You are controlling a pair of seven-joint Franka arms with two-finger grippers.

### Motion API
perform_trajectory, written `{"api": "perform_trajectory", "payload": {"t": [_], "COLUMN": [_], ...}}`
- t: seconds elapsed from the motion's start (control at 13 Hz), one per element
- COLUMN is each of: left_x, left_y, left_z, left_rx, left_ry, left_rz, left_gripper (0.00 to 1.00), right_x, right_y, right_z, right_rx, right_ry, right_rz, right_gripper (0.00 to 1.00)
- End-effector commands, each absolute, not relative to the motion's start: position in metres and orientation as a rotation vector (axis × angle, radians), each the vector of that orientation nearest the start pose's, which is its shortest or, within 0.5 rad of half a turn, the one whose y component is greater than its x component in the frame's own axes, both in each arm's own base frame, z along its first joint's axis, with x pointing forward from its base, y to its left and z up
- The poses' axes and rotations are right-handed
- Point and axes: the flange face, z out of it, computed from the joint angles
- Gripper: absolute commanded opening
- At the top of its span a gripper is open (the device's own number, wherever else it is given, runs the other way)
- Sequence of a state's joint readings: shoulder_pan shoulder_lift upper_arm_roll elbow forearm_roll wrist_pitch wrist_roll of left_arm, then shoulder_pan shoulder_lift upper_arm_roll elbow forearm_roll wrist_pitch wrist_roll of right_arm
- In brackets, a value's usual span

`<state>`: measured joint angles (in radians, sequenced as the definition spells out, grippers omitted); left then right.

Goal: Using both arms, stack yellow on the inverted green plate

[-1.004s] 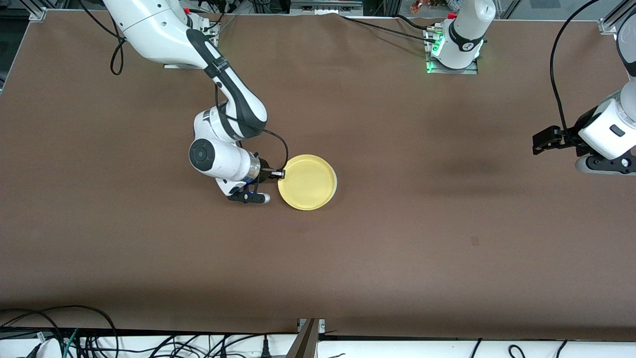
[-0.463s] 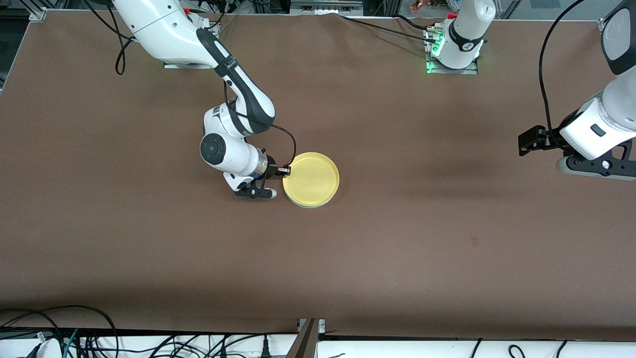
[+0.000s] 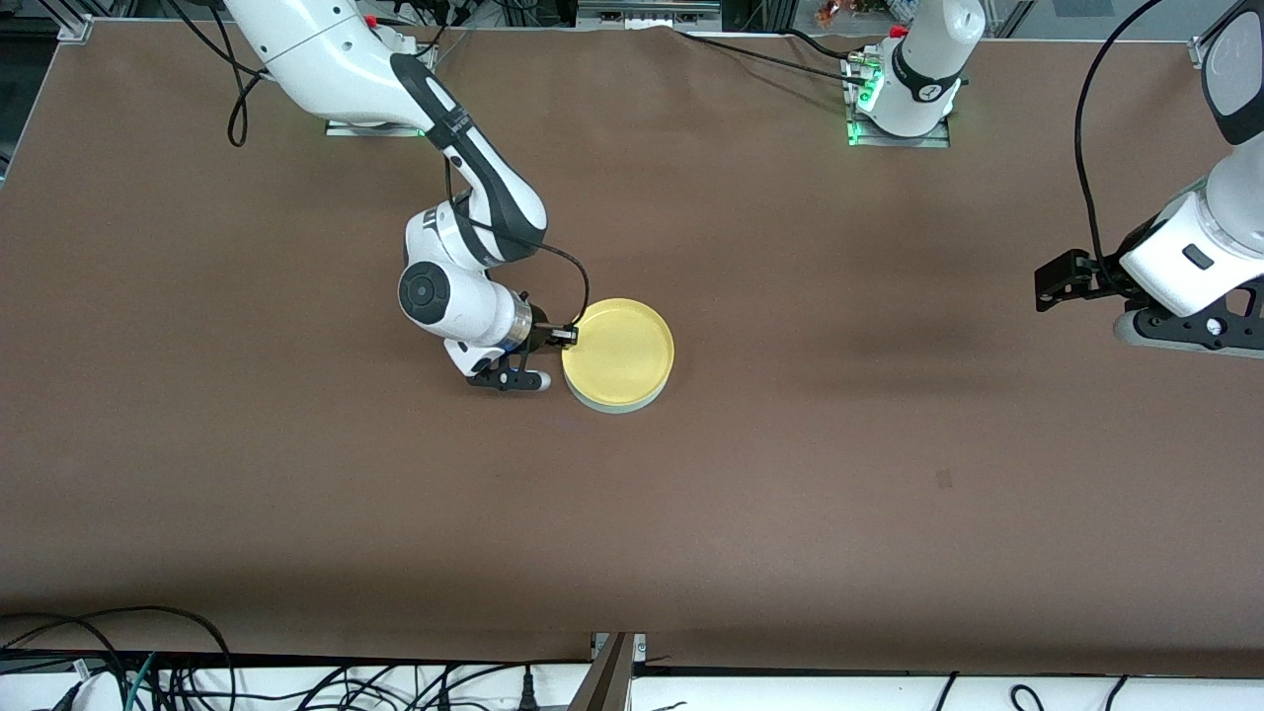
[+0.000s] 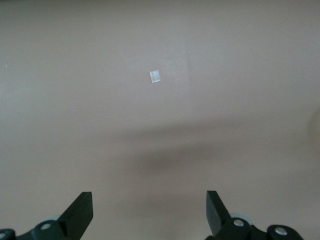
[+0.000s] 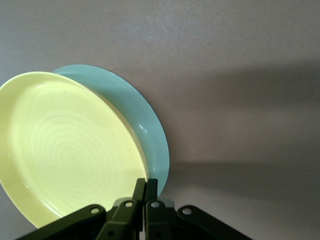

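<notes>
While right claw (image 3: 567, 337) pinches, yellow (image 3: 618, 354) tops green plate (image 3: 617, 404).

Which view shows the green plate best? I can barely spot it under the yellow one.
The right wrist view: the green plate shows as a broad crescent under the yellow plate. The front view shows only a pale sliver of it; the left wrist view shows none.
</notes>
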<state>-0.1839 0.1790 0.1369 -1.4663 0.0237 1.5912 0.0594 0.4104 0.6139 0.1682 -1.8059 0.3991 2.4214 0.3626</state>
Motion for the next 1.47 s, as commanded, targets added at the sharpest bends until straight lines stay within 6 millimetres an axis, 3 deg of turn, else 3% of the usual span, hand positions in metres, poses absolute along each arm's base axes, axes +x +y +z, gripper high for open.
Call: {"api": "perform_trajectory", "payload": {"t": [0.0, 0.08, 0.15, 0.23, 0.46, 0.62, 0.77, 0.93, 1.16, 1.31, 1.39], "left_x": [0.611, 0.611, 0.611, 0.612, 0.613, 0.613, 0.613, 0.613, 0.613, 0.613, 0.613], "left_y": [-0.032, -0.033, -0.034, -0.034, -0.034, -0.034, -0.034, -0.032, -0.032, -0.030, -0.030], "left_z": [0.577, 0.577, 0.578, 0.577, 0.580, 0.580, 0.580, 0.580, 0.580, 0.580, 0.580], "left_rx": [-3.096, -3.098, -3.098, -3.099, -3.098, -3.098, -3.098, -3.098, -3.098, -3.098, -3.098], "left_ry": [0.160, 0.163, 0.168, 0.168, 0.170, 0.170, 0.168, 0.163, 0.163, 0.161, 0.161], "left_rz": [0.081, 0.081, 0.076, 0.074, 0.052, 0.052, 0.052, 0.052, 0.052, 0.053, 0.053], "left_gripper": [1.00, 1.00, 1.00, 1.00, 1.00, 1.00, 1.00, 1.00, 1.00, 1.00, 1.00], "right_x": [0.540, 0.539, 0.540, 0.544, 0.578, 0.604, 0.635, 0.653, 0.663, 0.652, 0.639], "right_y": [0.349, 0.348, 0.347, 0.344, 0.319, 0.292, 0.253, 0.215, 0.141, 0.105, 0.097], "right_z": [0.216, 0.215, 0.216, 0.218, 0.261, 0.298, 0.346, 0.380, 0.426, 0.477, 0.504], "right_rx": [-2.810, -2.813, -2.812, -2.812, -2.811, -2.874, -2.993, -3.096, -3.145, -3.149, -3.141], "right_ry": [0.190, 0.190, 0.195, 0.217, 0.240, 0.200, 0.113, -0.009, -0.083, -0.035, -0.032], "right_rz": [0.238, 0.240, 0.240, 0.231, 0.123, 0.133, 0.157, 0.186, 0.255, 0.220, 0.198], "right_gripper": [0.00, 0.00, 0.26, 0.99, 1.00, 1.00, 1.00, 1.00, 1.00, 1.00, 1.00]}}
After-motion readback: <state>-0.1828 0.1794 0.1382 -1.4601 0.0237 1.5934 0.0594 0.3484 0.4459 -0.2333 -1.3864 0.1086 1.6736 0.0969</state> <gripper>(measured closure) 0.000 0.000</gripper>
